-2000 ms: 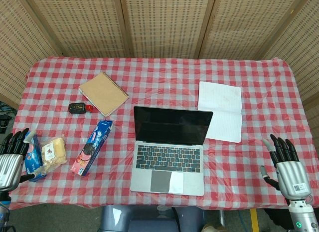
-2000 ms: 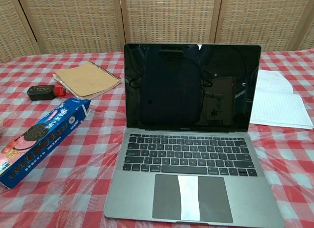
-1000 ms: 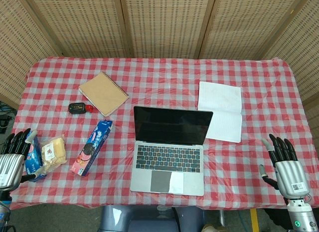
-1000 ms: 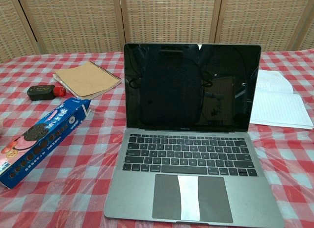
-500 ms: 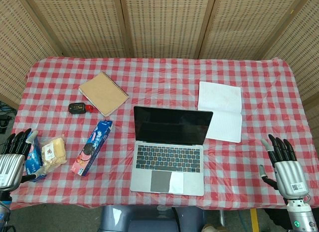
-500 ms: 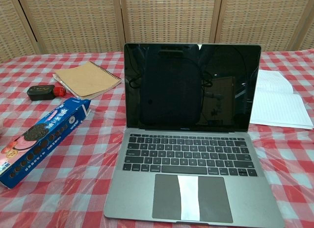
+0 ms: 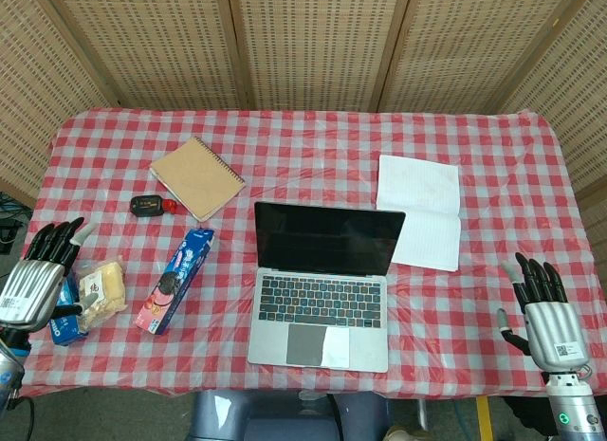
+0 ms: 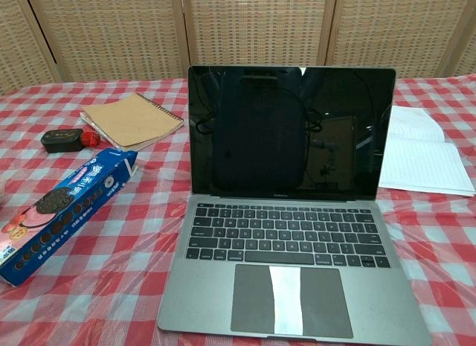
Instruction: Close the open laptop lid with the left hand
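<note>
Laptop (image 7: 321, 294) sits open at the near middle of your bench (image 7: 313, 147), its keyboard deck toward you and its dark lid (image 8: 291, 132) standing upright behind the keys, screen off. Your left hand (image 7: 38, 278) hovers at the near left edge over the checked cloth, fingers (image 7: 59, 238) straight and slightly spread, holding nothing; it is well apart from the laptop and does not show in the chest view. Just beside that hand, partly under it, lie a small blue packet (image 7: 66, 306) and a clear-wrapped yellowish snack (image 7: 101, 289). Your right hand (image 7: 545, 320) is at the near right edge, palm away from the camera, fingers (image 7: 539, 280) extended and apart, holding nothing, also well clear of the laptop. Between your left hand and the laptop a long blue cookie box (image 7: 176, 280) lies flat at a slant, near the laptop's left side but not touching it. Farther back on the left a small black bottle with a red cap (image 7: 150, 206) rests just beside a tan spiral notebook (image 7: 197, 177). On the right, behind and beside the lid, an open white lined notebook (image 7: 421, 210) lies flat, its near left corner close to the lid's right edge. Beyond the bench stand woven cane screen panels (image 7: 313, 43).
</note>
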`<state>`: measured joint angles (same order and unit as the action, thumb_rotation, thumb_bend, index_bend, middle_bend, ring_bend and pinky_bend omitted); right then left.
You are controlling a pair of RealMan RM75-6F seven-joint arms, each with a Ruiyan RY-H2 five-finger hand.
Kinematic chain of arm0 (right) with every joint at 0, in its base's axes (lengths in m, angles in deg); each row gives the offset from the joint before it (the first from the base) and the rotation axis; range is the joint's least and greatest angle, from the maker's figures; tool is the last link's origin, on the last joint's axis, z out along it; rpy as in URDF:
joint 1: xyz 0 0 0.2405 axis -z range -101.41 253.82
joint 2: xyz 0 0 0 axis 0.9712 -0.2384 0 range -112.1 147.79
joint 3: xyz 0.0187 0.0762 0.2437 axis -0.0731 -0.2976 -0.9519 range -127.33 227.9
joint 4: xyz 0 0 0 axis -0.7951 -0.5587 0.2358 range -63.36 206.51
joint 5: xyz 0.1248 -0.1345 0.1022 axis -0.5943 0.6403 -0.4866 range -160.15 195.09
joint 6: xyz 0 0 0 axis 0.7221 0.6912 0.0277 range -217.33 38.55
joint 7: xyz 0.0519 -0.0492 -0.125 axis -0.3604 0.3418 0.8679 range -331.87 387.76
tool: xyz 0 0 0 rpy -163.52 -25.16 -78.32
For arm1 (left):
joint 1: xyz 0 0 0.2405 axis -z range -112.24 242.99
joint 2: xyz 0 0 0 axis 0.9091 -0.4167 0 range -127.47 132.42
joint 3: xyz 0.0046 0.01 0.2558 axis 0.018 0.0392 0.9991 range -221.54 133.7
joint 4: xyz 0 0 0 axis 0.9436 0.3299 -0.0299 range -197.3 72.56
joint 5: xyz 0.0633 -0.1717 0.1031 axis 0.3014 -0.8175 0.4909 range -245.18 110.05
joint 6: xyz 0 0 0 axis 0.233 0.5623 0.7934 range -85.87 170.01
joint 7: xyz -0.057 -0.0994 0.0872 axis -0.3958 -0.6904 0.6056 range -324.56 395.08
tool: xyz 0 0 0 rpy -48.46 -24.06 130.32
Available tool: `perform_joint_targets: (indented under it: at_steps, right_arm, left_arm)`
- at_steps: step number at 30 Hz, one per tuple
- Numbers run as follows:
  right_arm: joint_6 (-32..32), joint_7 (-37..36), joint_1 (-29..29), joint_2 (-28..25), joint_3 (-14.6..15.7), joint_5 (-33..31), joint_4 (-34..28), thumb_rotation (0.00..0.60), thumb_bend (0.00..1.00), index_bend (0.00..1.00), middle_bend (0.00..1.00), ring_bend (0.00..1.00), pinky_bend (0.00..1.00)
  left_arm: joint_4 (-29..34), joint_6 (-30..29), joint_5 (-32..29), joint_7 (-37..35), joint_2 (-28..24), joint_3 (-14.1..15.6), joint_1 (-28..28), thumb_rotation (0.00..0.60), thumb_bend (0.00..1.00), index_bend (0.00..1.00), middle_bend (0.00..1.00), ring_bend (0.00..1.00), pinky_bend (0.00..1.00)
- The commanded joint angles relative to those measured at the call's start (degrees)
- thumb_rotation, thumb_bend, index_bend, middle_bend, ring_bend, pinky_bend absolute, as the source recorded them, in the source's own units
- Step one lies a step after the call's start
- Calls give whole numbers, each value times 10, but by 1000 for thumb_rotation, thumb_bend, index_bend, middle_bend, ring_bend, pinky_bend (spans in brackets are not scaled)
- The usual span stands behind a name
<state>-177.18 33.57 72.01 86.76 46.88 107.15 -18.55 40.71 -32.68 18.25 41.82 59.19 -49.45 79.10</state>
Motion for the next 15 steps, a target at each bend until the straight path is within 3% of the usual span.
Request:
perform_joint_targets:
  at_steps: [1,5,11,15]
  right_arm:
    - [7,3,-2,4,-2,-8,4,600,688,0,0,0,0]
    - [13,7,-4,8,-5,-16,10,600,688,0,0,0,0]
    - [27,6,-7,9,-10,-36,14,600,686,0,0,0,0]
    - [31,5,-9,9,-13,-43,17,600,673,0,0,0,0]
  left_arm:
    - [12,51,-25,-9,-17,-29,45,600,545,0,0,0,0]
    - [12,96,-48,-5,-16,-53,87,600,799,0,0,0,0]
    - [10,180,-85,7,-10,-84,159,600,974,0,0,0,0]
    - [5,229,-115,13,-2,-101,205,600,1000,0,0,0,0]
